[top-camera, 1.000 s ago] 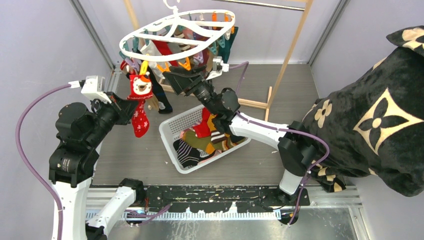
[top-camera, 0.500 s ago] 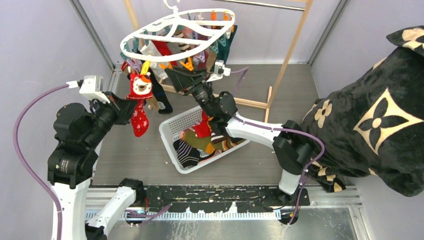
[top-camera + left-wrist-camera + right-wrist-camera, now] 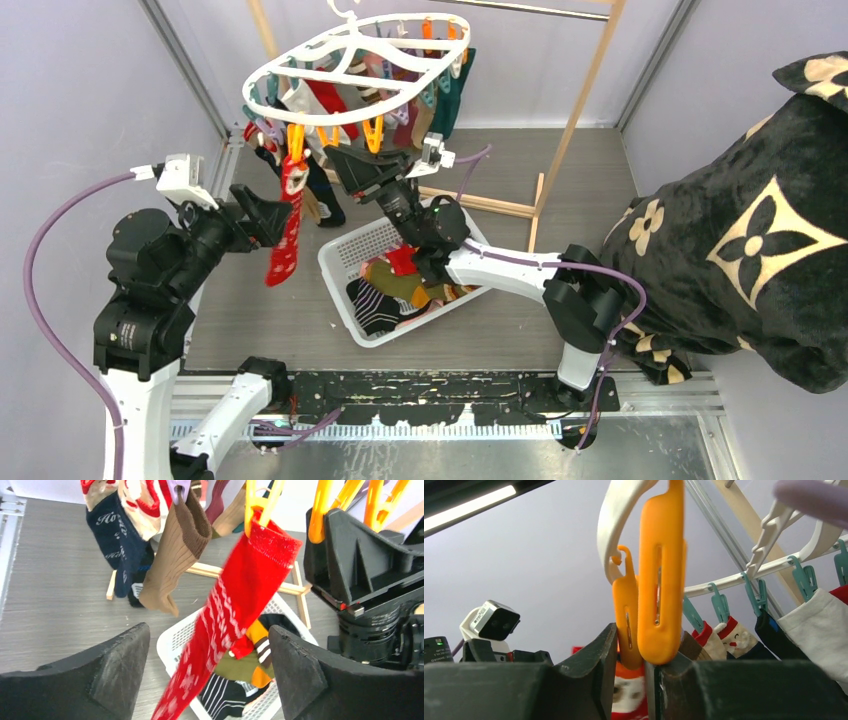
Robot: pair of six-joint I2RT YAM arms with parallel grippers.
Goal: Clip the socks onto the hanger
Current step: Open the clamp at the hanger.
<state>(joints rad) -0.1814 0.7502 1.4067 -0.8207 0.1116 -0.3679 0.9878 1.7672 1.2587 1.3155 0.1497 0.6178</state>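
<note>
The white hanger [image 3: 350, 60] hangs at the top centre, with several socks clipped around its ring. A red Christmas-patterned sock [image 3: 288, 215] [image 3: 240, 595] dangles from an orange peg [image 3: 260, 505] at the ring's near left. My left gripper [image 3: 272, 215] [image 3: 207, 680] is open; the sock hangs between and beyond its fingers, untouched. My right gripper [image 3: 345, 162] [image 3: 644, 650] sits just under neighbouring orange pegs [image 3: 659, 580]. Its jaws are close together, with one peg's lower end [image 3: 628, 645] in the narrow gap. Whether they pinch it does not show.
A white mesh basket [image 3: 340, 255] [image 3: 172, 640] of loose socks sits on the floor below the hanger. A light wooden rack frame [image 3: 585, 90] stands behind. A big black blanket with beige flowers [image 3: 740, 230] fills the right side. Grey walls close in on the left.
My left gripper has opened and let go of the red sock, which now hangs edge-on from the orange peg. My right gripper's jaws have narrowed and shifted slightly down in the top view.
</note>
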